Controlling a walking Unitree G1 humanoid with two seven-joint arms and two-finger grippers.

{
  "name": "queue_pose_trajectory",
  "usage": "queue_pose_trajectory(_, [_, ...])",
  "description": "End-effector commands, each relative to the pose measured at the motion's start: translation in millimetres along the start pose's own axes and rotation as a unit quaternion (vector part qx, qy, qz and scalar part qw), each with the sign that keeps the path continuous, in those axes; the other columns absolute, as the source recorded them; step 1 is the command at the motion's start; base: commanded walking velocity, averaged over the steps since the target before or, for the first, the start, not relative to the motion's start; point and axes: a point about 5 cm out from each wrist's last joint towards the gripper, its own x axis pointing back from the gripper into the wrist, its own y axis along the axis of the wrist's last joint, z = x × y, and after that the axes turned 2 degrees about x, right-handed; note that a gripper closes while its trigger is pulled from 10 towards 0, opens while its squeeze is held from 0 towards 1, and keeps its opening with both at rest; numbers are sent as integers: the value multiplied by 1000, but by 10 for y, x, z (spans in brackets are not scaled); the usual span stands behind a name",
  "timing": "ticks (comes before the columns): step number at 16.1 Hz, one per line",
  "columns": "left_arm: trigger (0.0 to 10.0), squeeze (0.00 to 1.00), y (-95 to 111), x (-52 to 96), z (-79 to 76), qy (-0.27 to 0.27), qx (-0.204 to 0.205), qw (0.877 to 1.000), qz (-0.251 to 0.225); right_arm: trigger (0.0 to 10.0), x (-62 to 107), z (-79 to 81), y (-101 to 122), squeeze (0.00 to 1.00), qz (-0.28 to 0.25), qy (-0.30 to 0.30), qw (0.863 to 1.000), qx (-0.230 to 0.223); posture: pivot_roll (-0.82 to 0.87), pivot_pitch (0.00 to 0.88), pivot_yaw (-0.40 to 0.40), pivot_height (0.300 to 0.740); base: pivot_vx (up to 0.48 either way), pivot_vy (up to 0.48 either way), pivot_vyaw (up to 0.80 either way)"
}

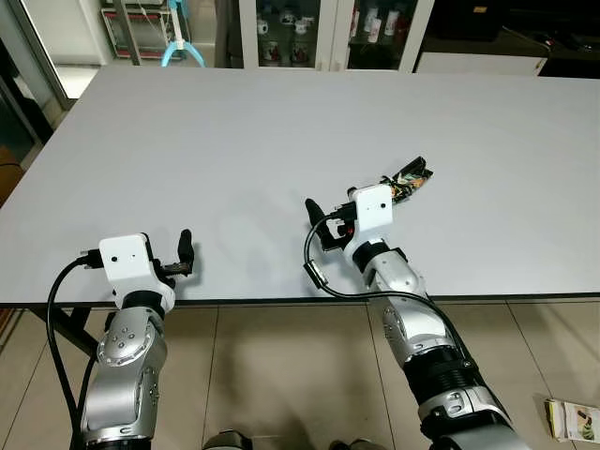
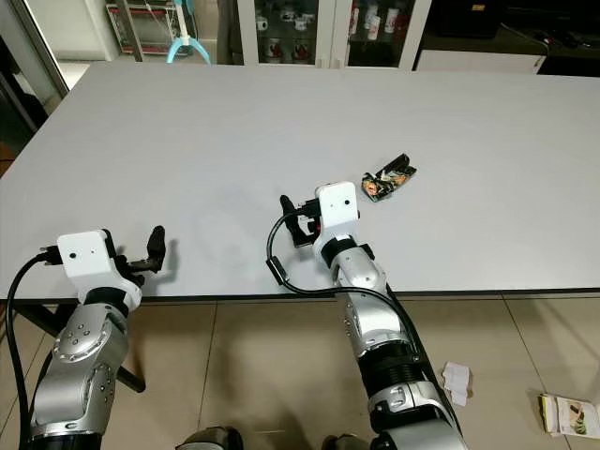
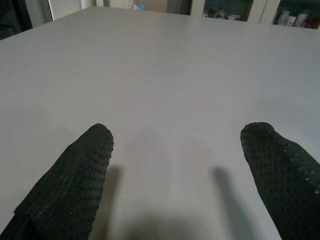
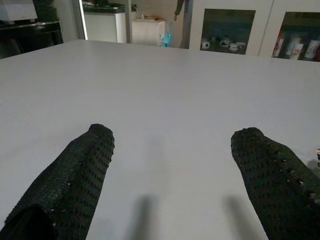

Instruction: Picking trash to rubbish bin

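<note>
Grey table (glass cabinets behind) carries a wrapper.

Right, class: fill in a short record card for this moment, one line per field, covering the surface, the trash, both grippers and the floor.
surface: grey table
trash on table: crumpled wrapper, just beyond the right wrist
left gripper: open, low over the table's near edge, holding nothing
right gripper: open, over the table, holding nothing
floor: a packet and white scraps on the tiles, on the robot's right
</note>
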Motion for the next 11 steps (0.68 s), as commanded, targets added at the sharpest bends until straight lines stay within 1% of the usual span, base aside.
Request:
queue_pose_trajectory(1, [10000,0,-22,8,-1,4,5,1000,7,10000,11,-23,-2,0,5,0,1000,1,10,101,-21,740,0,0,0])
queue_pose_trajectory(7, [10000,0,-48,20,4,7,8,1000,13,10000,24,-27,-20,0,9,1,1000,5,9,103,-21,740,0,0,0])
queue_pose_trajectory(11, [10000,0,-54,23,0,6,10,1000,14,10000,27,-26,-22,0,9,1,1000,6,8,105,-22,740,0,-321,0])
